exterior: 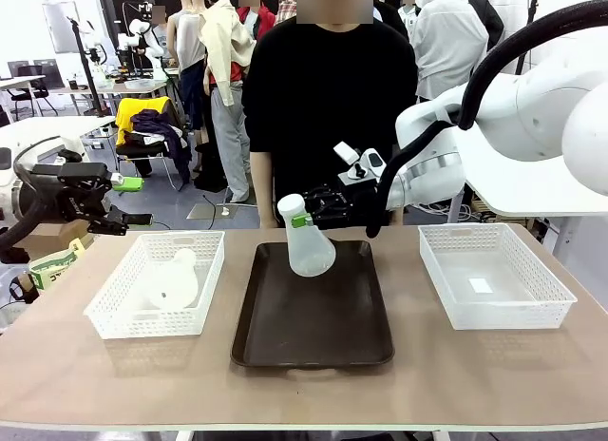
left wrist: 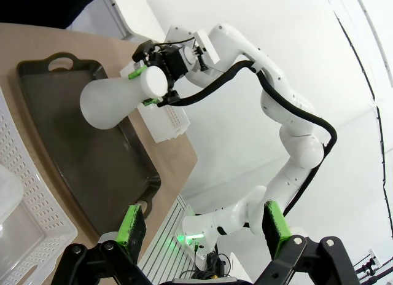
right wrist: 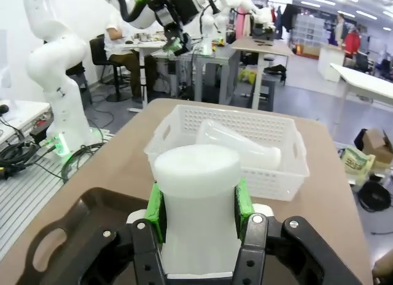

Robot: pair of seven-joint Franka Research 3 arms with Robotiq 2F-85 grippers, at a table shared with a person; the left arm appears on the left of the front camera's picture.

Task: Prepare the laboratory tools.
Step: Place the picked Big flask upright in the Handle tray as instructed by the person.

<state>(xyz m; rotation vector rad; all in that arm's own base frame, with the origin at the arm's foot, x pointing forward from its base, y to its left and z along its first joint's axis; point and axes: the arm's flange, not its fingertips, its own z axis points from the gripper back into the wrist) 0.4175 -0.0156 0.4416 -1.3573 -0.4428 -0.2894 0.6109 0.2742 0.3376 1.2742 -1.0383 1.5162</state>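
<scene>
"So, which pincer has the work just now?"

"My right pincer point(exterior: 302, 218). It is clamped on the neck of one flask point(exterior: 310, 251), with a green pad on either side just under the lip. The flask hangs tilted over the dark tray point(exterior: 313, 332), above its far half. From my left wrist it looks clear of the tray floor, though I would not swear to that."

"And the other one?"

"The second flask point(exterior: 171, 284) lies on its side in the white basket point(exterior: 114, 319) on my left. My left pincer point(exterior: 131, 201) hovers off the table's left edge, jaws wide apart and nothing between them."

"What step do you make this?"

"Setting the first flask on the tray, I judge. That is one of two, so the job is not yet half done."

"What does the next move want?"

"I should bring the neck upright so the wide base comes down flat, then lower it until the tray bears it. Only then should the pads part. Let go at this tilt, a light plastic flask could rock or roll. After that my left pincer would have to reach into the basket, and the narrow neck looks the best place to take hold. The person point(exterior: 328, 99) stands at the far side — I would keep the motion low and on my side of the tray."
</scene>
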